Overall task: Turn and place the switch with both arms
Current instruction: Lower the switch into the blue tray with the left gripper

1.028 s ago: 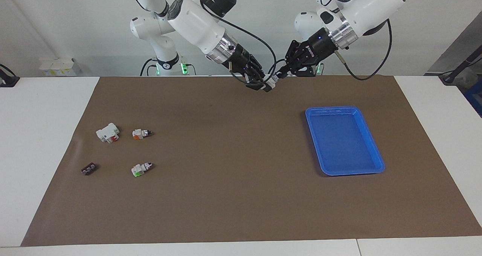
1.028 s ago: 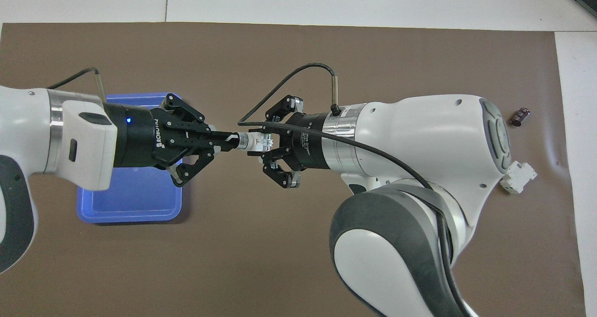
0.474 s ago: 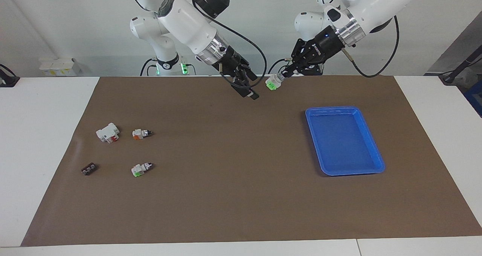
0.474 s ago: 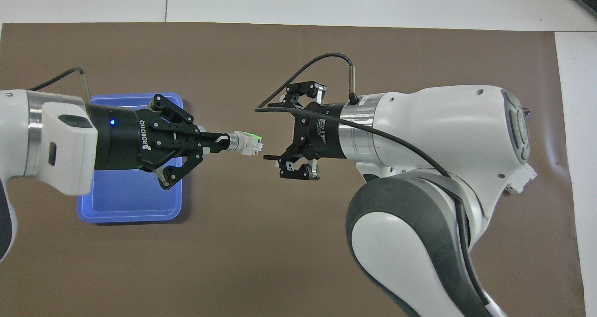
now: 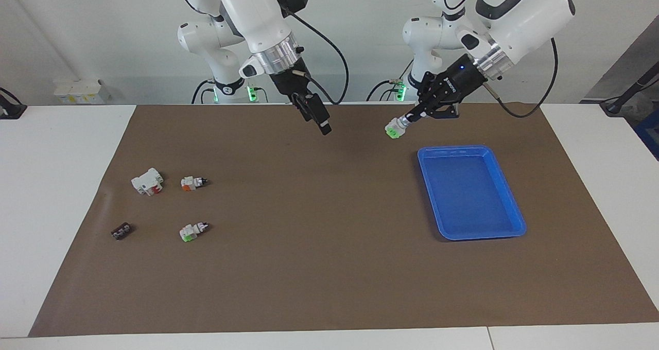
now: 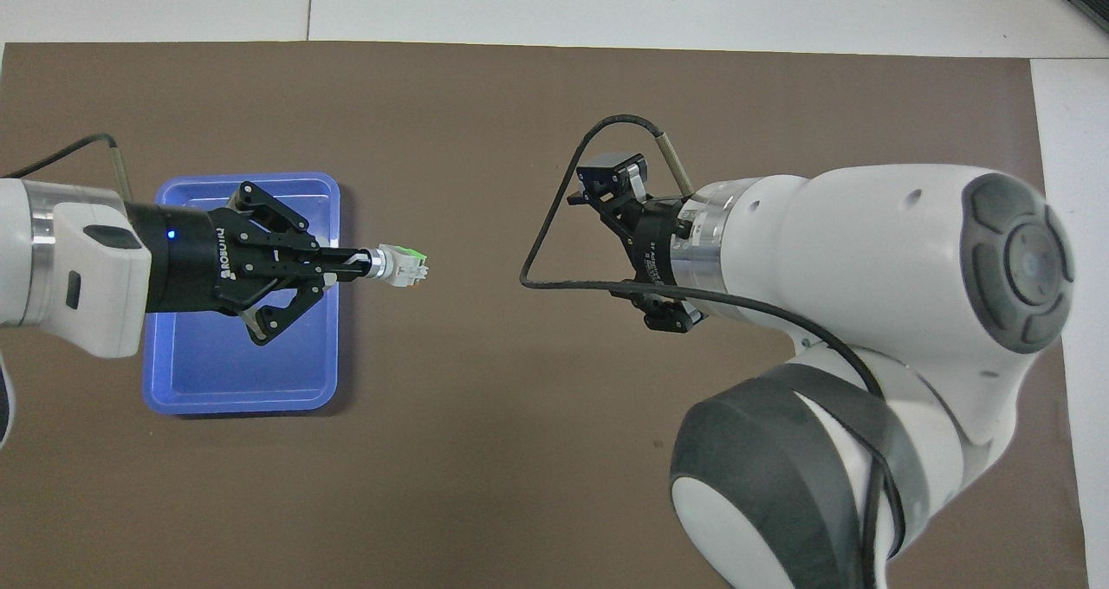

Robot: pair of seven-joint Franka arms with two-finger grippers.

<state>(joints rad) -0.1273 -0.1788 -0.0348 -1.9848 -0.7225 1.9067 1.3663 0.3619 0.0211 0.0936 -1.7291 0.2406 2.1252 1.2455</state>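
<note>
The left gripper hangs in the air over the brown mat, just off the blue tray's corner nearest the robots, its fingertips closed on a switch whose green end points down and away from it. The right gripper is up over the mat near the robots' edge, well apart from the switch, holding nothing, fingers spread. Toward the right arm's end of the counter lie a white block with red marks, an orange-ended switch beside it, a second green-ended switch and a small dark part.
</note>
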